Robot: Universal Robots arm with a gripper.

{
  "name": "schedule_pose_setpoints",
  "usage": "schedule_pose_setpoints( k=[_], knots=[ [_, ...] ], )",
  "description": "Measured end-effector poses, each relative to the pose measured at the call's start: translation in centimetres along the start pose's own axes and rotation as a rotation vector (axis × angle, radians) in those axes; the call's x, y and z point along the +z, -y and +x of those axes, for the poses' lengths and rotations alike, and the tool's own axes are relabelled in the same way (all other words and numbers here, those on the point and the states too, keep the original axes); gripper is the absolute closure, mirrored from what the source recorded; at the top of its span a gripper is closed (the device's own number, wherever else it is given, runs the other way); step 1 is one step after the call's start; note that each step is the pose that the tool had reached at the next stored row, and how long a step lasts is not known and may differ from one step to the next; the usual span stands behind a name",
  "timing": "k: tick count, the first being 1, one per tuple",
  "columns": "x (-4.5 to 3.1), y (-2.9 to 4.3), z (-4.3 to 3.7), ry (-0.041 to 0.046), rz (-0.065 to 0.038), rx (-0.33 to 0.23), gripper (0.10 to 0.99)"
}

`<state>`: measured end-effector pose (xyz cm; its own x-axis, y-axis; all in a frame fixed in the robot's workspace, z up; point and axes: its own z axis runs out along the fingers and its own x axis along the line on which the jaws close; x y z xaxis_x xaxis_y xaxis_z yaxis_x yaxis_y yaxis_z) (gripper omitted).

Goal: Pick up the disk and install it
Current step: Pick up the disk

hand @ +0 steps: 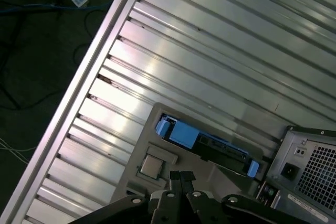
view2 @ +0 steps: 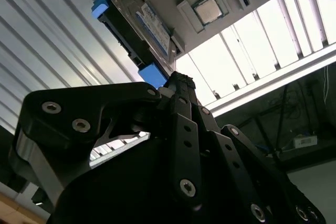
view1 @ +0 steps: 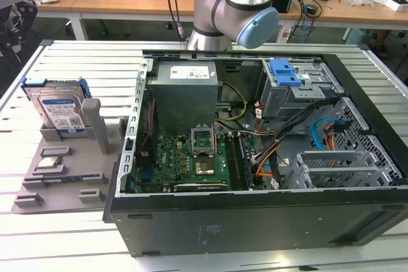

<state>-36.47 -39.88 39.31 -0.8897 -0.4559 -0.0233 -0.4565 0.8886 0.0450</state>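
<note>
The disk (view1: 60, 109) stands on edge in a grey holder (view1: 64, 170) at the exterior view's left, silver with a white-and-blue label and a blue frame. In both wrist views my gripper (hand: 181, 176) hangs well above the holder, its black fingers (view2: 178, 85) drawn together with nothing between them. The disk (hand: 202, 140) lies just beyond the fingertips in the first wrist view. The second wrist view has the disk (view2: 144, 22) past my gripper (view2: 178, 80), label side showing. The arm's elbow (view1: 236, 4) sits behind the computer case.
An open computer case (view1: 255, 214) lies on the slatted metal table (view1: 83, 62), with a grey drive cage and blue latch (view1: 285, 71) at its back right. A small square silver chip (view1: 50, 162) rests on the holder. Cables (view1: 331, 132) run inside the case.
</note>
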Motion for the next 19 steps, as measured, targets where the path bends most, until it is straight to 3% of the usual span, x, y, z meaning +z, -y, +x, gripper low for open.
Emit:
schedule_pose_setpoints(
  k=[19],
  knots=[
    [0.00, 0.00, 0.00, -0.0065, -0.003, -0.145, 0.980]
  ],
)
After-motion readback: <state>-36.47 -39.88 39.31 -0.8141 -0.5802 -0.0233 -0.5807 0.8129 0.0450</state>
